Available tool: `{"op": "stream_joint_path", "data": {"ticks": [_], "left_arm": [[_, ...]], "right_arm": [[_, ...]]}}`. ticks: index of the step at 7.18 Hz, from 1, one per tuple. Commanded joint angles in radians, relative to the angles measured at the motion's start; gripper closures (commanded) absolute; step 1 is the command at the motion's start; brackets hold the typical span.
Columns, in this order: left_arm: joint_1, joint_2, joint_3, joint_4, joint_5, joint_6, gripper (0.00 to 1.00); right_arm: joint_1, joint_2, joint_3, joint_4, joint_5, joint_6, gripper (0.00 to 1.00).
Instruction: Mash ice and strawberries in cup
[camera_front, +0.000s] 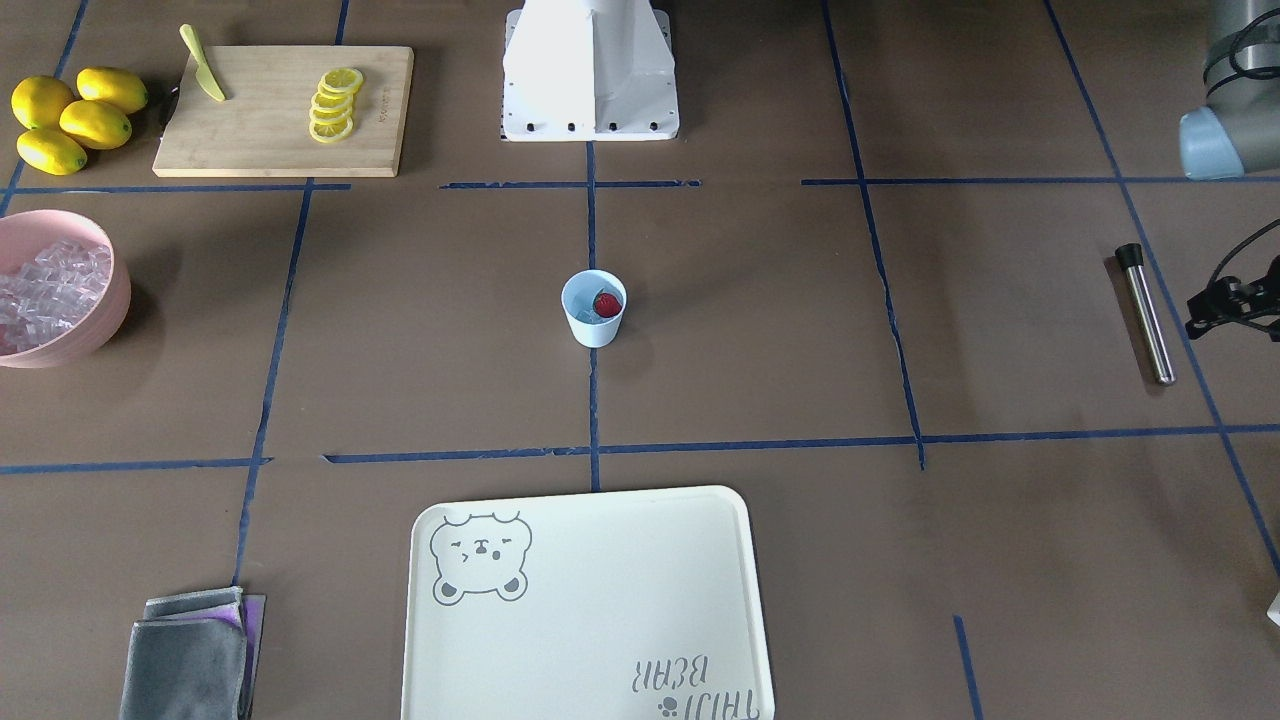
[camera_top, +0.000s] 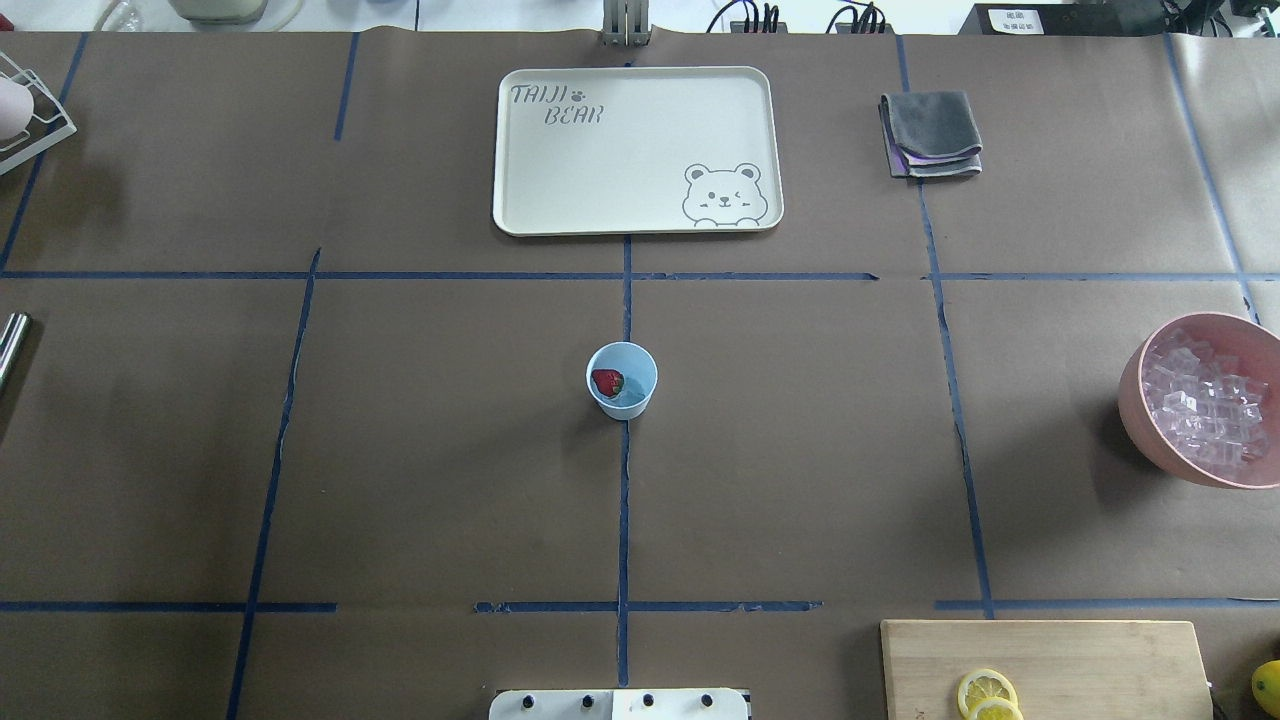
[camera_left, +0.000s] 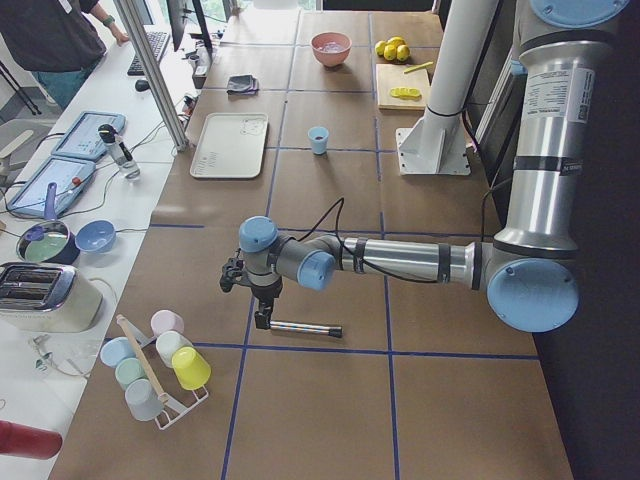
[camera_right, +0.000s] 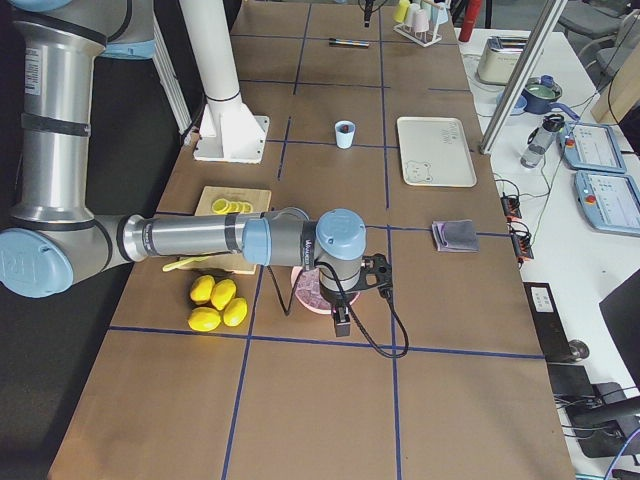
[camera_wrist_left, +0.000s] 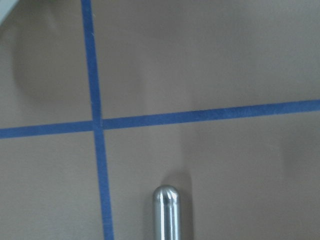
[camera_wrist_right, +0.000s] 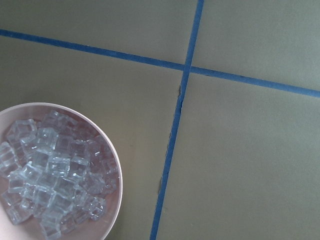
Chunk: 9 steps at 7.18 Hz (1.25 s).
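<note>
Well apart from left pincer (camera_left: 262, 318), cup (camera_left: 318, 139).

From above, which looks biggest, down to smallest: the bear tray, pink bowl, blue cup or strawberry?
1. bear tray
2. pink bowl, though the picture's edge cuts it off
3. blue cup
4. strawberry, inside the cup
</note>
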Motion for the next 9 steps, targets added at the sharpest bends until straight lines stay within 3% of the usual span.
{"op": "stream_joint_path", "data": {"ticks": [1, 3, 4, 6, 9], "left_arm": [[-0.168, 0.000, -0.077, 0.262, -0.008, 0.304, 0.00], [-0.257, 0.038, -0.072, 0.289, -0.023, 0.357, 0.00], [-0.259, 0.043, -0.067, 0.284, -0.098, 0.350, 0.00], [-0.264, 0.075, -0.078, 0.278, -0.098, 0.348, 0.00], [-0.279, 0.104, -0.083, 0.275, -0.170, 0.351, 0.00]], "right_arm": [[0.000, 0.002, 0.001, 0.000, 0.000, 0.001, 0.00], [0.000, 0.005, -0.001, 0.000, 0.000, 0.001, 0.00], [0.000, 0.005, -0.001, 0.000, 0.000, 0.003, 0.00], [0.000, 0.005, -0.001, 0.000, 0.000, 0.003, 0.00], [0.000, 0.005, -0.001, 0.000, 0.000, 0.003, 0.00]]}}
